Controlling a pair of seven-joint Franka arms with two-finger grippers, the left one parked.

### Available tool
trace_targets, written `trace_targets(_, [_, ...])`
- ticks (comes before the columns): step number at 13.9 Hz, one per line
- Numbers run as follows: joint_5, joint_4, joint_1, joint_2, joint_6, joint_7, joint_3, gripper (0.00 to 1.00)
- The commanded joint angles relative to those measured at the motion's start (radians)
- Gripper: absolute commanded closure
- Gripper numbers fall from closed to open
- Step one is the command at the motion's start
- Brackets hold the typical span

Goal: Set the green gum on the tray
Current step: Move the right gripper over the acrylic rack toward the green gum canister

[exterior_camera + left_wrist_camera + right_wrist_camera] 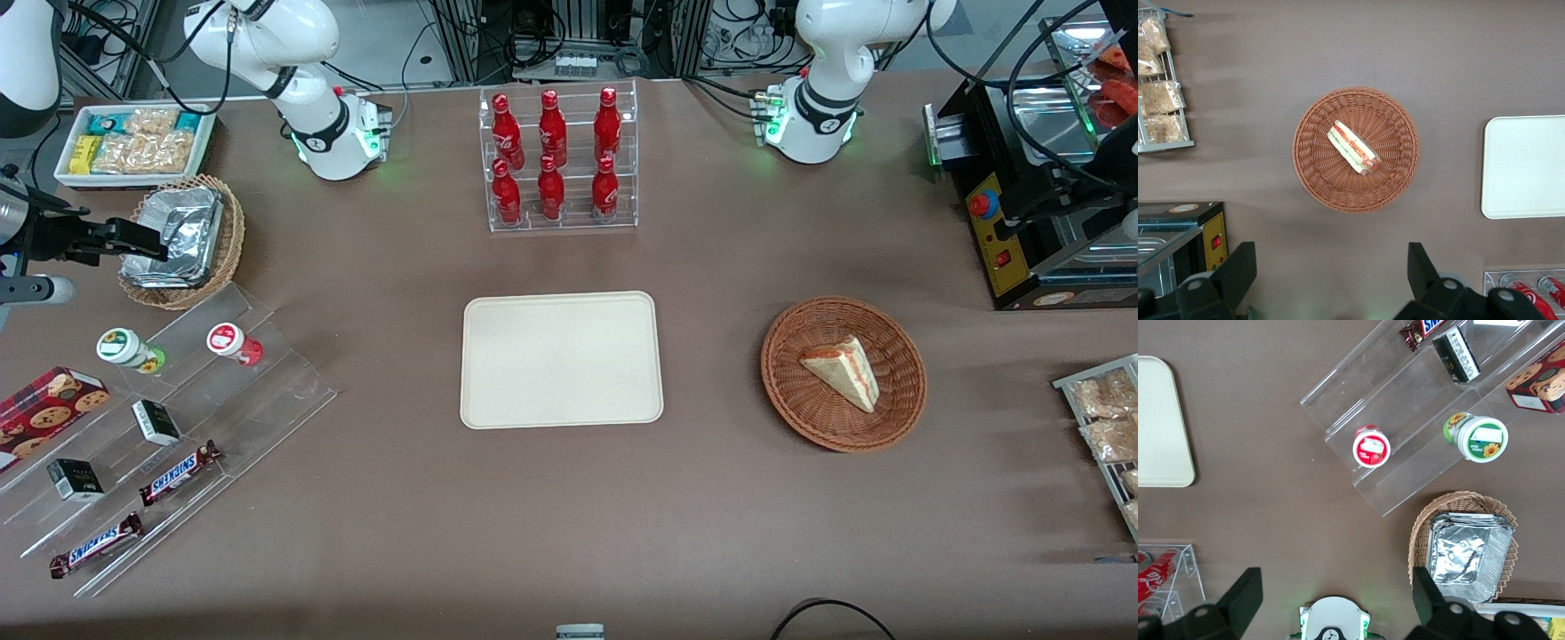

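Green gum [125, 348]: upright on the clear stepped rack [169, 427], one step behind the red gum [230, 341], farther from the tray than it.
Tray [561, 359]: bare, well apart from the rack.
Gripper [142, 238]: fingers spread, empty, high over the foil basket [182, 240] just beside the rack.
My approach: I'd descend centred on the green-marked lid, clear of the red one.

6 red bottles [556, 160] in a clear rack, sandwich wedge [843, 372] in a round wicker basket [898, 404], red-lidded canister [233, 342] on a clear stepped stand [267, 391], 2 Snickers bars [178, 473], cookie box [49, 407], foil trays [173, 236] in another basket
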State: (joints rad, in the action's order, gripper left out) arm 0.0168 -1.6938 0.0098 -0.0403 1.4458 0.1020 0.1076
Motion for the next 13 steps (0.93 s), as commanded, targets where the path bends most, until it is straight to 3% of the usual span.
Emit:
trace_targets(1, [0.052, 0.023, 0.013, 0.017, 0.025, -0.007, -0.003, 0.00])
trace_targets(6, [0.054, -0.029, 0.007, 0.010, 0.080, 0.028, 0.000, 0.00])
trace_targets(13, [0.052, -0.165, -0.080, 0.003, 0.269, 0.497, 0.032, 0.00])
